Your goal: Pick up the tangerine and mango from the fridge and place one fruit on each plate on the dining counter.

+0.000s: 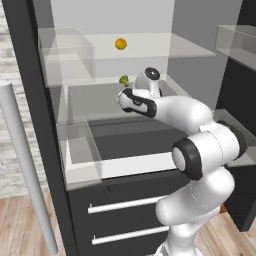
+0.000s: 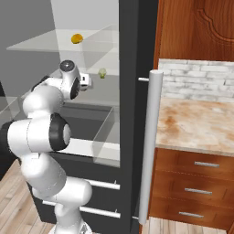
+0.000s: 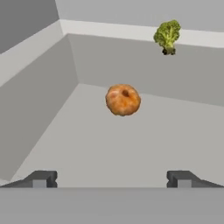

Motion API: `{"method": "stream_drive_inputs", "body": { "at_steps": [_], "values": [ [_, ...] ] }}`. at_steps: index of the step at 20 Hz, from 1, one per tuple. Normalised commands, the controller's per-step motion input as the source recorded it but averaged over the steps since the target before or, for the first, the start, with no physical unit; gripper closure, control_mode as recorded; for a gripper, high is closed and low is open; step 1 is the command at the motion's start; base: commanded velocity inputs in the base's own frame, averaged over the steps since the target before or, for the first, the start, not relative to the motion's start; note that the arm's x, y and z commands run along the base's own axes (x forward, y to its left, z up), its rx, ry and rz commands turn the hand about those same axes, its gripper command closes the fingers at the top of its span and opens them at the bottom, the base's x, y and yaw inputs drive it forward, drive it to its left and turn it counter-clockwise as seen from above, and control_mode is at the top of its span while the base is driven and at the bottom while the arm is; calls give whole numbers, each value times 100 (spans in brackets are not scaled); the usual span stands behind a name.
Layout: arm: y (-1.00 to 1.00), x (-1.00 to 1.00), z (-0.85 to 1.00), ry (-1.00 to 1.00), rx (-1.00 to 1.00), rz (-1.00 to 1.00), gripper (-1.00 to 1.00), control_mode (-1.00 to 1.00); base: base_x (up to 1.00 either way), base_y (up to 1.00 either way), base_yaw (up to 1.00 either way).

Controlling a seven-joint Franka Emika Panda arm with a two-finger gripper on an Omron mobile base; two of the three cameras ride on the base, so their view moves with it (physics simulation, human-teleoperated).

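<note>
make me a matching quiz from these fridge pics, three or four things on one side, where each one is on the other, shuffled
Things:
1. mango
2. tangerine
3. broccoli
4. gripper

Places:
A. on the middle glass shelf, straight ahead of the open fingertips
B. on the upper glass shelf
C. at the back, on the middle glass shelf behind the tangerine
D. inside the fridge, short of the orange fruit, touching nothing

Pairs: 1-B, 2-A, 3-C, 4-D
</note>
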Motion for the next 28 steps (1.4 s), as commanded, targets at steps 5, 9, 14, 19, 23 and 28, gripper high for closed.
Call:
{"method": "stream_drive_inputs", "body": {
  "at_steps": [5, 9, 14, 19, 23, 28],
  "values": [
    [11, 34, 0, 3, 0, 0, -100, -100, 0, 0, 0],
    [1, 67, -6, 1, -1, 0, -100, -100, 0, 0, 0],
    [0, 24, -11, 0, 0, 0, -100, -100, 0, 0, 0],
    [0, 35, -46, 9, 0, 0, -100, -100, 0, 0, 0],
    [8, 25, -21, 3, 0, 0, -100, -100, 0, 0, 0],
    [17, 37, 9, 4, 0, 0, -100, -100, 0, 0, 0]
  ]
}}
